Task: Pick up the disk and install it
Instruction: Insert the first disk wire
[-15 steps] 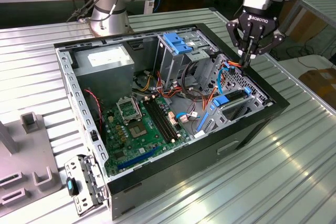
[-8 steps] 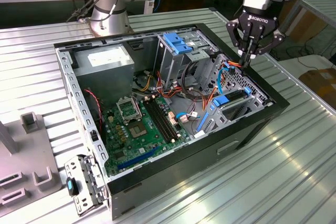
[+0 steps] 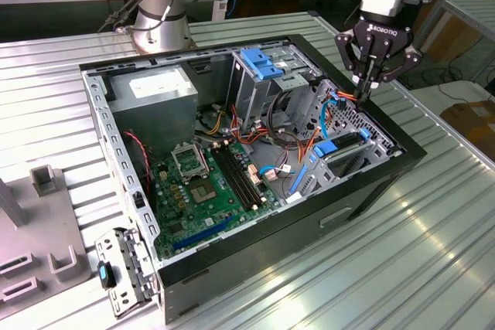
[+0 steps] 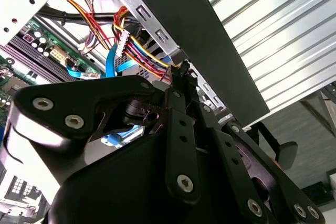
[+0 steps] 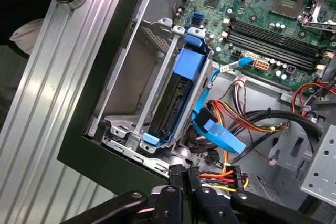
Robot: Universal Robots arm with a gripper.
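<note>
Your black metal gripper [image 3: 363, 92] points straight down, fingers pinched on a black wired connector [image 5: 223, 174]; the dark grey, blue-railed disk [image 5: 169, 103] sits in the grey metal drive cage [image 5: 155, 77].

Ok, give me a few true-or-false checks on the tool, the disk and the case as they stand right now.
1. The case lies open with the motherboard exposed. True.
2. The tool is gripping the disk. False: the disk stands in the drive cage, apart from the tool.
3. The tool's fingers are closed on a connector. True.
4. The tool hangs over the case's end at the exterior view's left. False: it hangs at the exterior view's right, above the drive cage.
5. Coloured cables lie close to the fingertips. True.
</note>
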